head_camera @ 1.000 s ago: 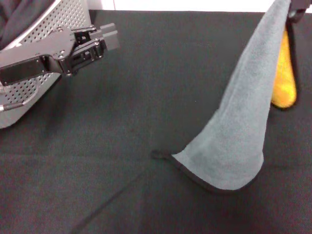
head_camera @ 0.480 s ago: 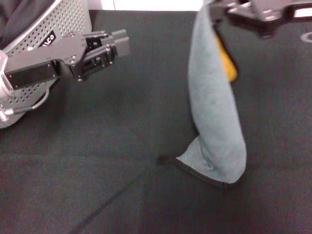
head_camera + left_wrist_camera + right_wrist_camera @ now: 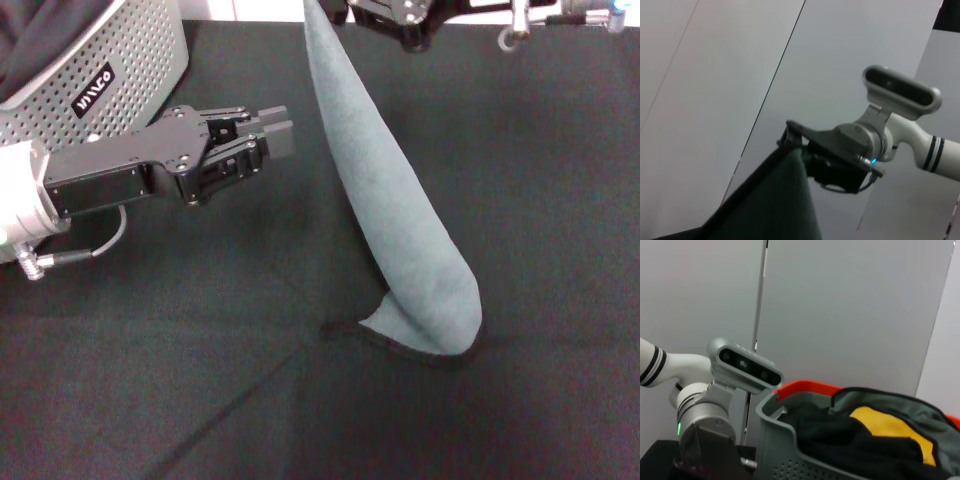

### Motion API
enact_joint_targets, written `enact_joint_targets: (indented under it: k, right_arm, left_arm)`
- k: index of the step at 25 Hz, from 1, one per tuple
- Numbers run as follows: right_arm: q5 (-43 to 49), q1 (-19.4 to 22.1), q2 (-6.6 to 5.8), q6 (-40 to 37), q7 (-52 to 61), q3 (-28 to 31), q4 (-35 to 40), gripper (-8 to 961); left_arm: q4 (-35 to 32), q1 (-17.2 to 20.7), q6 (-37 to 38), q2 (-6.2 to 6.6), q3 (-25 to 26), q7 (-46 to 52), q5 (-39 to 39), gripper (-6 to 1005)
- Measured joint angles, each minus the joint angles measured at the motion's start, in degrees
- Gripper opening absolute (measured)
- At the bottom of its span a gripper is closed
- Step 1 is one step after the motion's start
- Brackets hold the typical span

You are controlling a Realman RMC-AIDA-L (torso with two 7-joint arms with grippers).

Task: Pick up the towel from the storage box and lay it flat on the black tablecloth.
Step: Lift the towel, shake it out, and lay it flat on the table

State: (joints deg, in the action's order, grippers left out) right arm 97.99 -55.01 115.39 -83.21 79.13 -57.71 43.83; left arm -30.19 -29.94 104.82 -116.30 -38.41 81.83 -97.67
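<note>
A: Where is the towel [image 3: 400, 225]?

B: It is out of the storage box [image 3: 95, 60], which stands at the far left of the black tablecloth [image 3: 200, 380]. The towel hangs as 1 long drape from the right gripper [image 3: 335, 8] at the top edge of the head view. Its lower end already touches the cloth near the middle, folded under itself, with the black stitched border showing along the curled edge.

A: What are the 2 grippers doing?

B: The right gripper is clamped on the top of the towel; the left wrist view shows its dark body [image 3: 832, 167] meeting the cloth's upper edge. The left gripper [image 3: 278, 130] hovers above the tablecloth between the box and the hanging towel, just beside the drape and not touching it. Its fingers appear close together with nothing between them.

A: How much of the task is complete?

B: Judged from this layout, the pick-up is done and the laying has only started: 1 end rests on the cloth, the rest hangs in the air. What remains is lowering and spreading the towel so it lies flat, without the fold underneath, then letting go. The box holds other fabric, dark and yellow, in the right wrist view.
</note>
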Motion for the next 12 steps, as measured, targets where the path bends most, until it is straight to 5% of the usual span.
enact_joint_targets:
  k: [6, 12]
  right_arm:
    - [-2.8, 0.4, -1.07, -3.3, -0.9, 1.1, 0.2, 7]
    - [-10.3, 3.6, -4.51, -15.2, -1.0, 6.9, 0.8, 7]
  left_arm:
    - [0.0, 1.0, -0.6, 0.12, 0.5, -0.6, 0.0, 242]
    - [0.1, 1.3, -1.8, 0.31, 0.5, -1.3, 0.2, 243]
